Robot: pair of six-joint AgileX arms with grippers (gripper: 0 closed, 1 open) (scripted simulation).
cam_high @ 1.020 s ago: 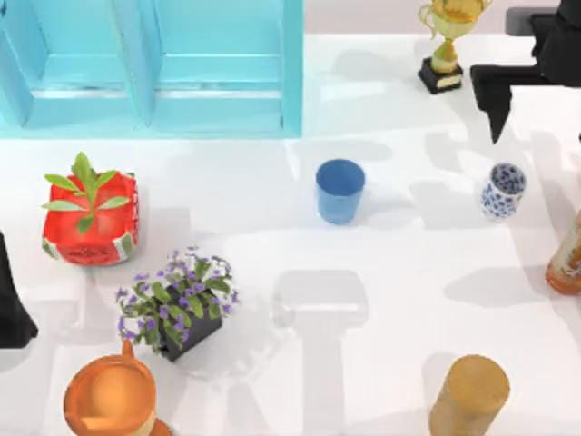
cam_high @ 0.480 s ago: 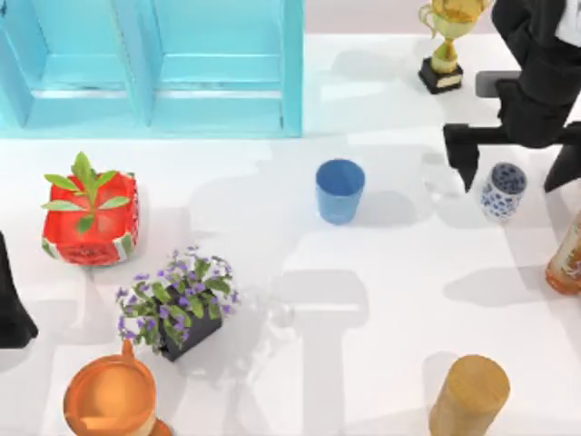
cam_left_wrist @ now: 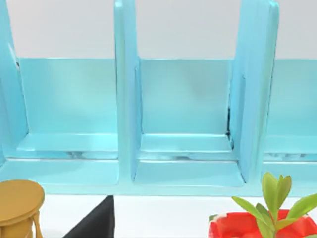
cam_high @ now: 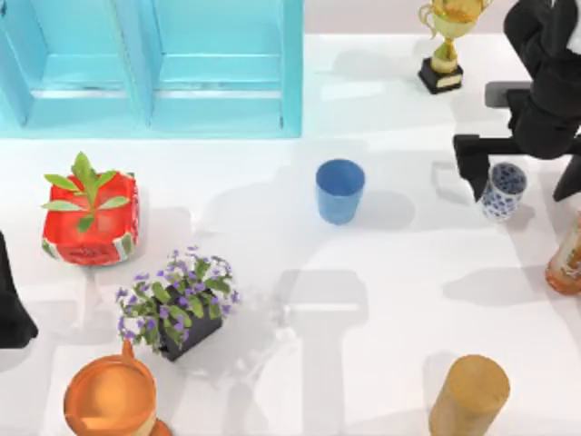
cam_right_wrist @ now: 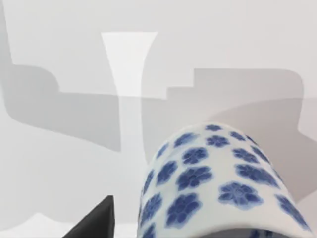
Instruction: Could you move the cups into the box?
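The white cup with dark-blue flowers (cam_high: 504, 191) stands upright at the right of the table. My right gripper (cam_high: 522, 178) is open and straddles it, one finger (cam_high: 472, 168) on its left and the other on its right. In the right wrist view this cup (cam_right_wrist: 218, 183) looms close beside a black fingertip (cam_right_wrist: 94, 223). Near the table's middle, the plain blue cup (cam_high: 340, 189) stands upright and untouched. The turquoise box (cam_high: 292, 68) with its dividing wall sits at the back left; the left wrist view faces its compartments (cam_left_wrist: 188, 124). My left gripper (cam_high: 11, 309) is parked at the left edge, open.
A gold trophy (cam_high: 445, 45) stands at the back right, just to the left of my right arm. An orange bottle (cam_high: 567, 259) and a tan wooden cylinder (cam_high: 469, 395) are at the right front. A red planter (cam_high: 91, 222), a flower pot (cam_high: 182, 304) and an orange jug (cam_high: 109, 395) occupy the left.
My right gripper has come forward from the back right corner and lowered around the patterned cup. Both cups and the left arm have stayed put.
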